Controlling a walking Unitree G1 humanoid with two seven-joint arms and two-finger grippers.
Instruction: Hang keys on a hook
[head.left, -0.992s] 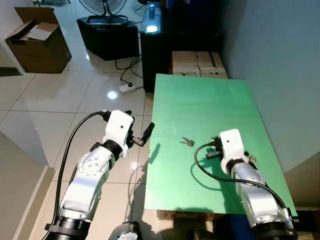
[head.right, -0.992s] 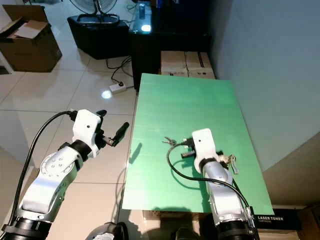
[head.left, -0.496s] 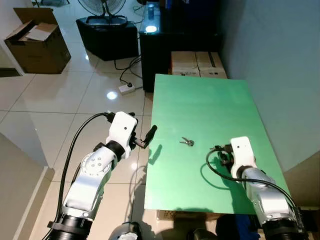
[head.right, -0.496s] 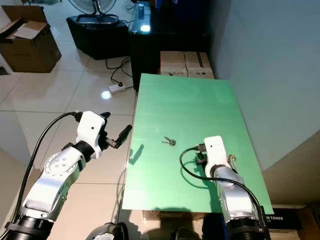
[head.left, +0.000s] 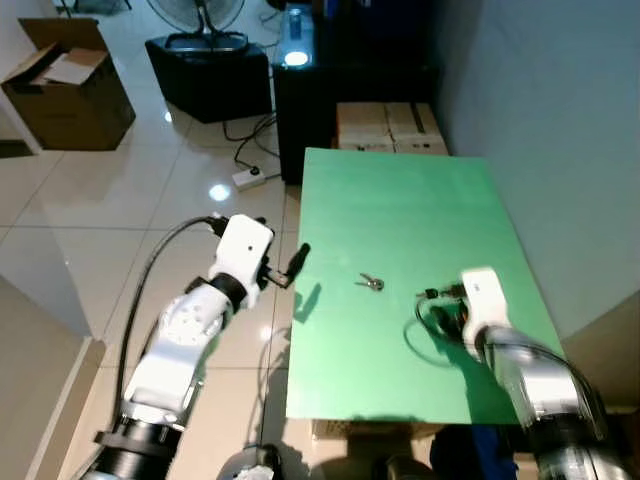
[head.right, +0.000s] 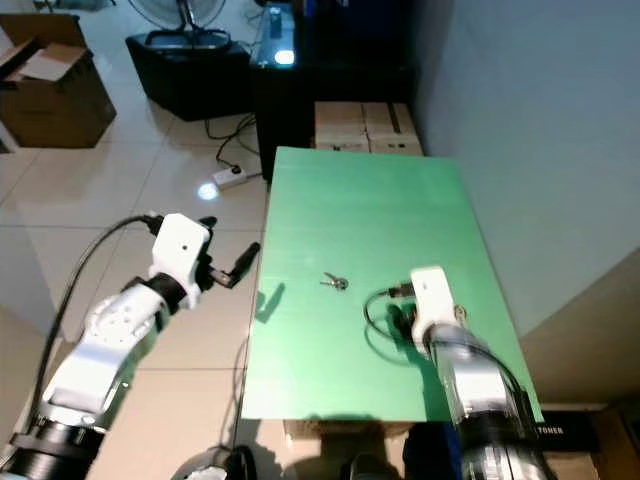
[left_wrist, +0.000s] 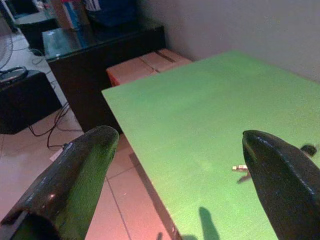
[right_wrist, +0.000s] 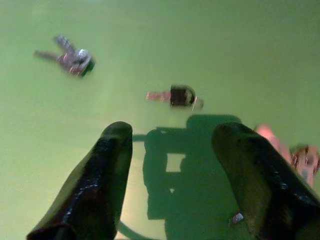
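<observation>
Right gripper (right_wrist: 172, 165) hangs over the green table (head.left: 420, 200), fingers (right_wrist: 100, 185) spread apart, nothing between them. Since 1.0 s ago this arm has pulled back toward the table's near right edge, away from the keys. Just ahead of the fingertips a single dark-headed key (right_wrist: 176, 96) lies flat; farther off lies the small bunch of keys (right_wrist: 70, 59), metal with a dark green tag, unmoved on the table middle (head.left: 372, 283). A pinkish object (right_wrist: 287, 150) sits beside the right finger, too blurred to name.

Left gripper (left_wrist: 177, 165) is held off the table's left edge over the floor tiles (head.left: 130, 210), fingers (left_wrist: 75, 175) wide open and empty; it sits about where it was earlier, nudged a little toward the table. Its glossy black fingers frame the matte green tabletop.

Beyond the table's far end: two tan cardboard boxes (head.left: 390, 125), a black glossy cabinet (head.left: 330, 90), a white power strip (head.left: 249, 177) with cable. Farther left of the table, an open brown carton (head.left: 65, 85) and a fan base (head.left: 205, 20). A box at the bottom right reads "TONER"; whole view shifted slightly, camera moved
</observation>
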